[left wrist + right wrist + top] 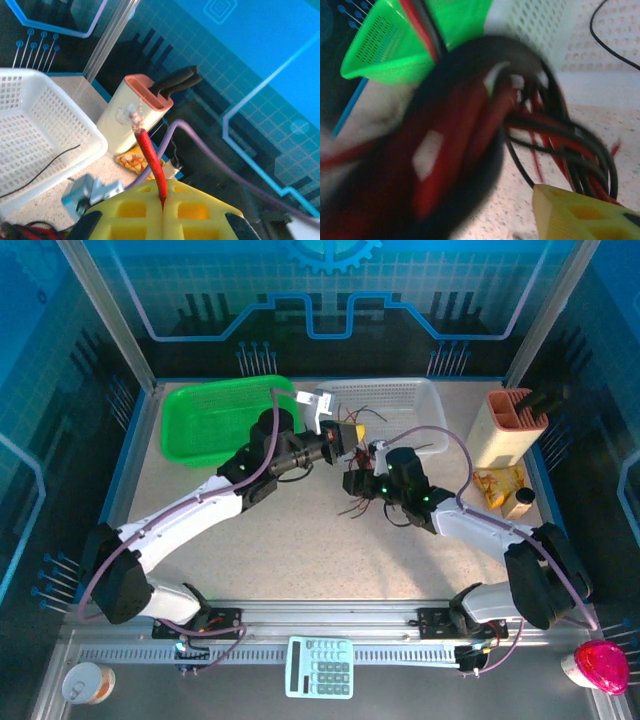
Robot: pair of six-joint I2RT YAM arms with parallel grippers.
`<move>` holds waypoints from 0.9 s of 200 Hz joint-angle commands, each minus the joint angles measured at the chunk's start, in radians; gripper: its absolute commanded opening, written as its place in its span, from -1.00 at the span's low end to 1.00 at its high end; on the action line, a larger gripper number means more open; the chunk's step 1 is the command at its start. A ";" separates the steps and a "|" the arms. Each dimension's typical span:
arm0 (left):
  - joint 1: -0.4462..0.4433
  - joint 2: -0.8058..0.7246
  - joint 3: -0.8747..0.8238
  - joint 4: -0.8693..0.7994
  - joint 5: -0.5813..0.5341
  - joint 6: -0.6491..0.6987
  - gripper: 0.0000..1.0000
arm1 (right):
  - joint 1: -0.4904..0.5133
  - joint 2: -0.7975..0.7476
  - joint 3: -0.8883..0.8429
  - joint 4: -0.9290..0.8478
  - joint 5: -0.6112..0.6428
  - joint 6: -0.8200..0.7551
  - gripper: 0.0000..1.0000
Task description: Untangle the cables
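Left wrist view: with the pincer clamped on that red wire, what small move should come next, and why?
Probably draw the left pincer gently back from the other cables: it is shut on one red wire, and they sit bunched by the right pincer, whose grip is too blurred to judge.

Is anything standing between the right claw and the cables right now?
Nothing visible does. The cables bunch directly in front of the right claw, with red and black strands running past its yellow finger. The wrist view is blurred, so I cannot tell whether the claw is touching them.
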 commanded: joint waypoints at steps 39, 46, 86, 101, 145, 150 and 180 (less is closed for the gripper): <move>-0.006 -0.097 0.150 -0.080 -0.088 0.027 -1.00 | -0.016 0.005 -0.120 0.026 0.031 0.030 -0.50; -0.005 -0.104 0.160 -0.092 -0.097 0.036 -1.00 | -0.015 0.002 -0.132 0.029 0.028 0.031 -0.51; 0.012 -0.130 0.224 -0.156 -0.120 0.069 -1.00 | -0.015 -0.015 -0.192 0.026 0.028 0.040 -0.51; 0.027 -0.133 0.258 -0.190 -0.129 0.080 -1.00 | -0.015 -0.024 -0.209 0.023 0.030 0.042 -0.51; 0.107 -0.157 0.335 -0.248 -0.181 0.099 -1.00 | -0.015 -0.053 -0.248 0.006 0.032 0.044 -0.48; 0.122 -0.159 0.343 -0.255 -0.186 0.096 -1.00 | -0.015 -0.058 -0.249 0.003 0.033 0.042 -0.48; 0.221 -0.175 0.382 -0.271 -0.215 0.093 -1.00 | -0.015 -0.078 -0.258 -0.016 0.039 0.042 -0.45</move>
